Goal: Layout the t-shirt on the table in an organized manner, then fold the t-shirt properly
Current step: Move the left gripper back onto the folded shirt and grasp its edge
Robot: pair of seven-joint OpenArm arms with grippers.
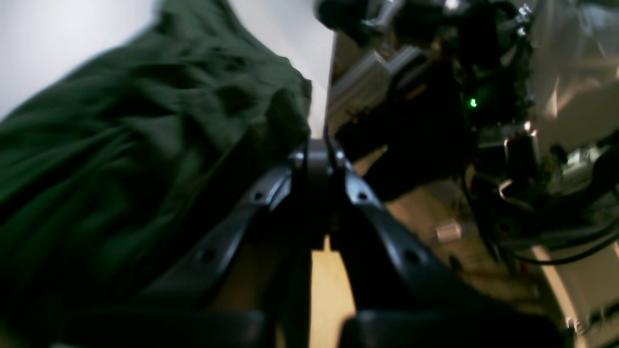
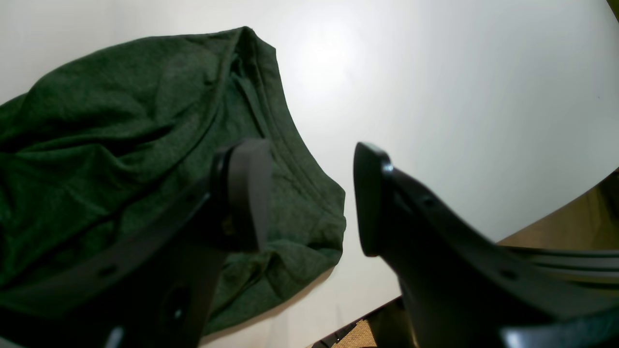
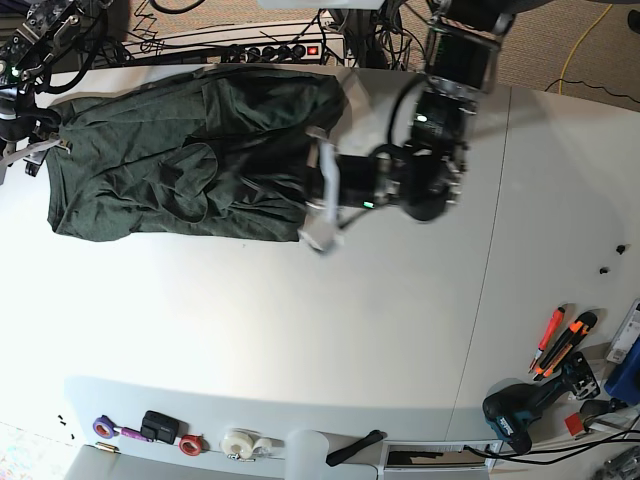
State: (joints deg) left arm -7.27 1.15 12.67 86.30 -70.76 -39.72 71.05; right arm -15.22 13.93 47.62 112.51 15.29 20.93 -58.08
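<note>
Along the near edge I see a row of tape rolls [image 3: 238, 445], with a purple-handled tool [image 3: 112, 430] and a small black box [image 3: 160, 425] beside them. Off to one side lie orange-handled cutters [image 3: 560, 340] and a dark cordless drill [image 3: 525, 408]. A power strip [image 3: 270, 48] sits at the far edge.

The t-shirt [image 3: 190, 165] lies spread and rumpled on the table [image 3: 320, 330] toward ten o'clock. One gripper [image 3: 318, 190] sits at its three o'clock edge, another [image 3: 30, 150] at its nine o'clock edge. Hand tools [image 3: 560, 340] lie toward four o'clock.
</note>
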